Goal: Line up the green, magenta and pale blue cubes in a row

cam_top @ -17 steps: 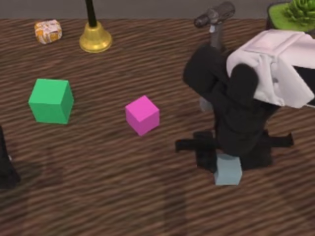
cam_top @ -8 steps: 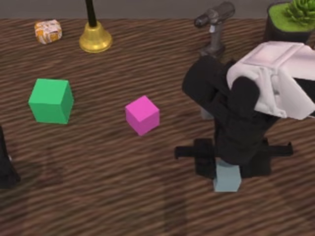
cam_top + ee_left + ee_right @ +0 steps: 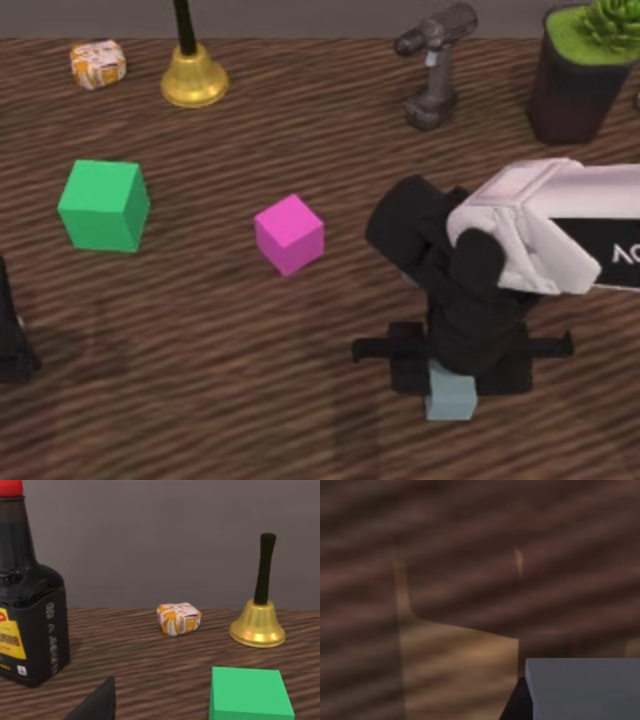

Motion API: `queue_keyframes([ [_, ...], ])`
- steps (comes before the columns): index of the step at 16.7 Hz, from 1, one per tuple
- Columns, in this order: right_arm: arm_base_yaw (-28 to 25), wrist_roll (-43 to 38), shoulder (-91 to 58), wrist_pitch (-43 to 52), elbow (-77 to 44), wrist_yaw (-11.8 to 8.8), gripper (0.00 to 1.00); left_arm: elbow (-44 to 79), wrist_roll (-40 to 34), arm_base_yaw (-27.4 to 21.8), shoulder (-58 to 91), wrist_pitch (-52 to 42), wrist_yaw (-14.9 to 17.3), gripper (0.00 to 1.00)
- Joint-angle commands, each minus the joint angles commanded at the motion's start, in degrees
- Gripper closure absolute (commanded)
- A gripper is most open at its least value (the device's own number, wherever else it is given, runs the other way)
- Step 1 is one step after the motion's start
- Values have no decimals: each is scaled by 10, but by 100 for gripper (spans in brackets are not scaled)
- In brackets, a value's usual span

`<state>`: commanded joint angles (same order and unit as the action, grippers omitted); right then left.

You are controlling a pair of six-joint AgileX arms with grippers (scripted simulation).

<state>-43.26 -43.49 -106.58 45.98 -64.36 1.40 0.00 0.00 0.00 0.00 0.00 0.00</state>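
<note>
Pale blue cube point(image 3: 451, 398) under right hand point(image 3: 455, 375), apparently pinched; finger spread mostly hidden. Left arm parked.

A table point(image 3: 230, 330) of dark brown wood with a wavy, streaked grain is seen across the whole top view. Behind its far edge a plain grey wall point(image 3: 165, 540) is shown. Soft shadows are cast on the wood.

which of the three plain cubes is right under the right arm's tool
The pale blue cube, the smallest, sits beneath the right tool. The green cube and magenta cube stand apart to its left.
</note>
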Motion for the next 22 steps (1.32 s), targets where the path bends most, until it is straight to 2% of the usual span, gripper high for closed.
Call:
queue_keyframes([
  [2, 0, 0, 0, 0, 0, 0, 100, 0, 0, 0, 0, 0, 0, 0],
  [15, 0, 0, 0, 0, 0, 0, 2, 0, 0, 0, 0, 0, 0, 0],
  [22, 0, 0, 0, 0, 0, 0, 0, 0, 0, 0, 0, 0, 0, 0],
])
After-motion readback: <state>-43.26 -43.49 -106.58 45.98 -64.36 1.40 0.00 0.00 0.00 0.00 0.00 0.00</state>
